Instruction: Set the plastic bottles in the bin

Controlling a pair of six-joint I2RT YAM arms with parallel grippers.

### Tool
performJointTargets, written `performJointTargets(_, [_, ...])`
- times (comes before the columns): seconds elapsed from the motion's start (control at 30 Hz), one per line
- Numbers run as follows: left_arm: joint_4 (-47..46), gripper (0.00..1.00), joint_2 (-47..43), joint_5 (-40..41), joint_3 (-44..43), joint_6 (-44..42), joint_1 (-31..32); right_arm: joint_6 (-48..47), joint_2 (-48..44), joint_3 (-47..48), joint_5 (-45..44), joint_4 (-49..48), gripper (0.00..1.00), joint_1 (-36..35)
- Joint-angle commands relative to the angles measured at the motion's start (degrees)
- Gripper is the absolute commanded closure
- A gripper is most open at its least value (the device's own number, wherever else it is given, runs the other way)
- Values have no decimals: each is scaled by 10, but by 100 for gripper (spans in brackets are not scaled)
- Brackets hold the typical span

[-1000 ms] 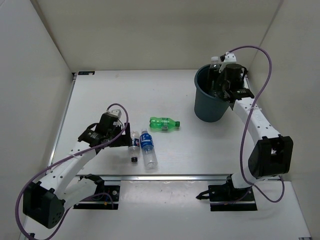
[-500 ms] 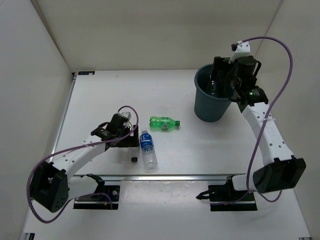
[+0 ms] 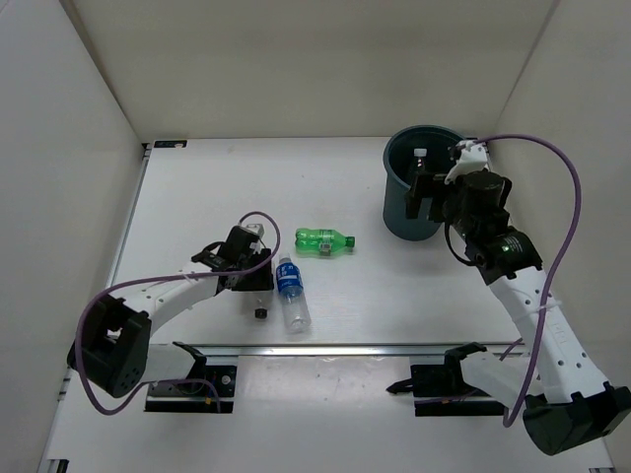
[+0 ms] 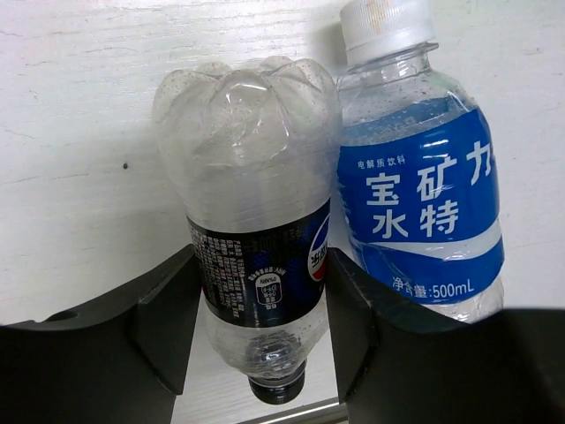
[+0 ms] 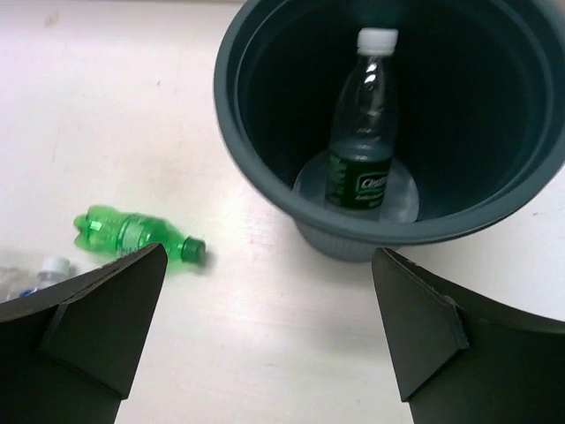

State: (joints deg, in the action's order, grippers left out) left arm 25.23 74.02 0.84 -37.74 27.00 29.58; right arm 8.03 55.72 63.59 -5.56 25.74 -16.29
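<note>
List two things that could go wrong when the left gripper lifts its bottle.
The left gripper clamps the dark-labelled bottle while the blue-labelled bottle lies against it; lifting may roll that one away. The grip sits near the cap end, so the bottle might tilt or slip before reaching the bin.

White table (image 3: 197,187), enclosed by a pale back wall (image 3: 296,69), a left side wall (image 3: 59,197) and a right side wall (image 3: 582,118). A silver metal rail (image 3: 335,347) runs along the near edge. A small black bracket (image 3: 170,144) sits at the far-left corner.
</note>
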Motion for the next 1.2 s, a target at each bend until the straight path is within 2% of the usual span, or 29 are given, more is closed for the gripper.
performJointTargets(0.0, [-19,48,-16,-19,8,-3,-8,17,-22,-4,-6,12,1,-10])
performJointTargets(0.2, [26,60,-51,6,-123,-31,-20,23,-59,-20,10,34,1,38])
performJointTargets(0.33, [18,58,-3,0,-283,-49,6,20,-102,-42,15,48,0,85])
performJointTargets(0.47, [-10,57,101,-25,-452,-61,36,-2,-133,-56,14,69,1,126])
performJointTargets(0.63, [-82,56,261,-52,-628,-27,76,-18,-168,-75,-23,58,1,155])
performJointTargets(0.67, [-99,56,284,-55,-686,-21,81,-17,-169,-80,-21,55,1,159])
performJointTargets(0.73, [-106,55,383,-74,-840,-8,99,-14,-171,-85,-17,55,1,160])
performJointTargets(0.77, [-94,54,438,-73,-885,-5,114,-15,-171,-87,-17,52,1,162])
performJointTargets(0.83, [-85,53,520,-69,-1059,5,128,-14,-175,-99,-27,45,1,159])
performJointTargets(0.9, [-119,53,565,-88,-1100,28,132,-13,-182,-108,-28,38,1,162])
performJointTargets(0.97, [-181,52,565,-83,-1059,65,135,-14,-191,-114,-32,28,0,176])
performJointTargets(1.0, [-223,54,559,-74,-1010,74,137,-12,-192,-114,-37,28,1,182])
performJointTargets(1.07, [-265,45,570,-64,-986,71,149,-13,-195,-116,-26,31,1,188])
performJointTargets(1.13, [-252,39,620,-52,-1068,64,161,-9,-190,-117,-19,26,1,195])
performJointTargets(1.17, [-252,32,652,-52,-1112,67,166,-1,-191,-124,-11,23,1,194])
